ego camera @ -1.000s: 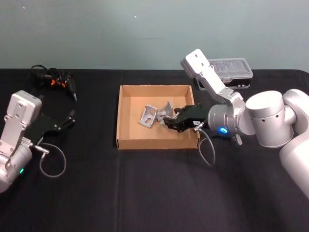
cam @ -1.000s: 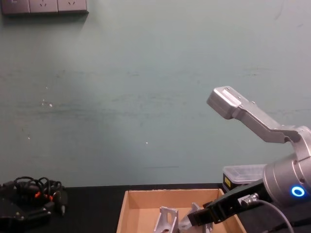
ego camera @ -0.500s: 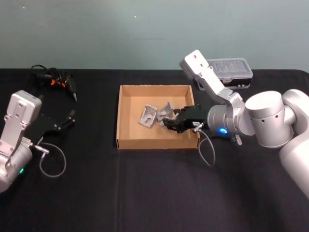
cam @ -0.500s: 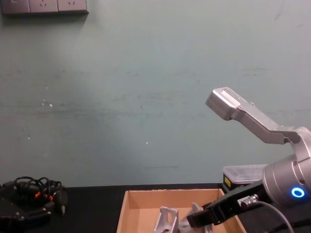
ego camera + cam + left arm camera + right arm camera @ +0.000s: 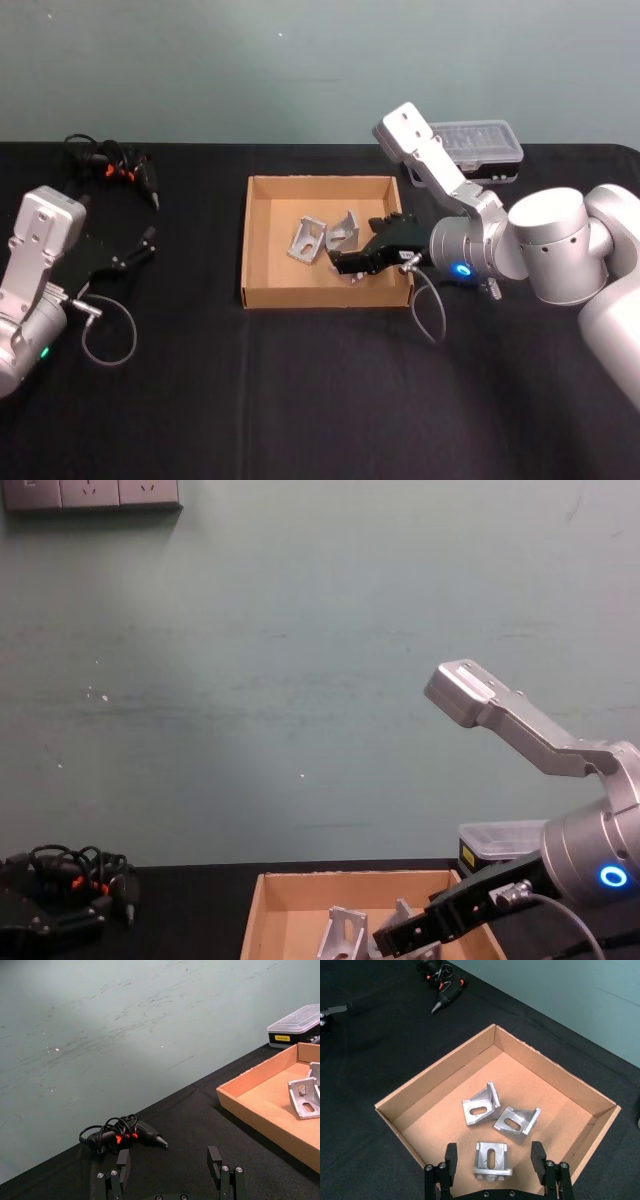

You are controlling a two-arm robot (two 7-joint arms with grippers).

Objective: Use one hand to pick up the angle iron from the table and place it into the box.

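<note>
Release step | right claw [image 5: 494, 1167] spread wide over box [image 5: 262, 292] at counter [image 5: 300, 400] centre, third angle iron [image 5: 492, 1160] lying loose between its fingers | left claw [image 5: 171, 1172] wide, idle near left edge | next, likely lift clear.

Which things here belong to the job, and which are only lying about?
Belong to the job: box, three angle irons inside it, open right gripper above them, table.

Lying about: plastic case, cable bundle, parked left gripper.
</note>
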